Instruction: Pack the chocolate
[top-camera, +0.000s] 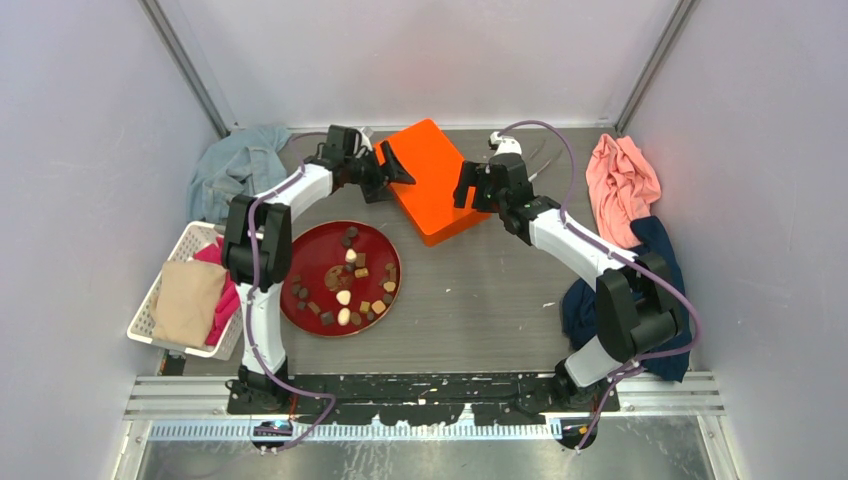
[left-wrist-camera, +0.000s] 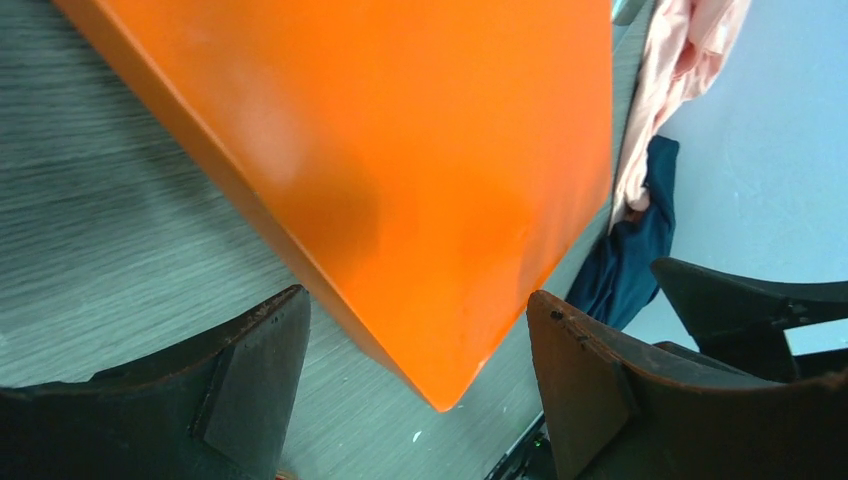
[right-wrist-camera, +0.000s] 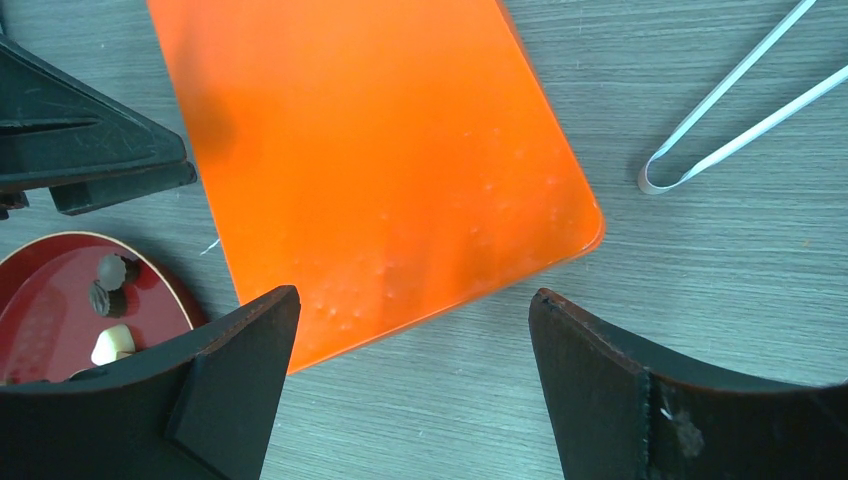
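Note:
Several small chocolate pieces (top-camera: 345, 285), dark brown, tan and cream, lie on a round red plate (top-camera: 312, 258) left of centre. Two or three of them (right-wrist-camera: 112, 340) show on the plate's edge (right-wrist-camera: 40, 262) in the right wrist view. An orange box (top-camera: 432, 180) with its lid on lies at the back centre. My left gripper (top-camera: 392, 168) is open and empty at the box's left side, with a box corner (left-wrist-camera: 440, 200) between its jaws (left-wrist-camera: 415, 300). My right gripper (top-camera: 465, 187) is open and empty at the box's right side, just off the box's edge (right-wrist-camera: 380, 150) above the table (right-wrist-camera: 415, 296).
Metal tongs (right-wrist-camera: 735, 115) lie on the table right of the box. A white basket (top-camera: 150, 305) of cloths stands at the left. A denim cloth (top-camera: 238, 165) lies at the back left, a pink cloth (top-camera: 620, 185) and a dark blue cloth (top-camera: 655, 255) at the right.

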